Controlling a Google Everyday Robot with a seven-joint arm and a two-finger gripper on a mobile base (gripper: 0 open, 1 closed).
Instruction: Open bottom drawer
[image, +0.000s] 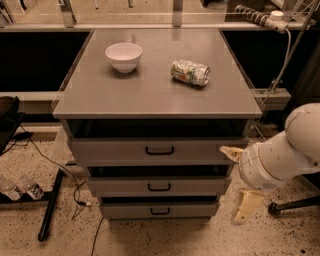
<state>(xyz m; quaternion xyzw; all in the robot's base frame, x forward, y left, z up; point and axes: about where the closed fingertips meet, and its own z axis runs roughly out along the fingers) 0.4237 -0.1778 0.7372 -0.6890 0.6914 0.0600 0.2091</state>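
Note:
The bottom drawer (125, 210) is the lowest of three grey fronts on the cabinet, with a small black bar handle (160, 211). A thin dark gap shows above its front. My gripper (239, 179) is at the right side of the cabinet, level with the middle drawer (200, 186), on a white arm (285, 155). Its two cream fingers are spread apart: one fingertip (229, 151) is by the top drawer's right end, the other (246, 205) hangs near the floor to the right of the bottom drawer. It holds nothing and is apart from the handle.
A white bowl (124, 56) and a crushed can (190, 72) lie on the cabinet top (100, 95). The top drawer (110, 150) has its own handle. A black stand leg (50, 205) and cables lie on the speckled floor at the left, with plastic bottles (17, 187).

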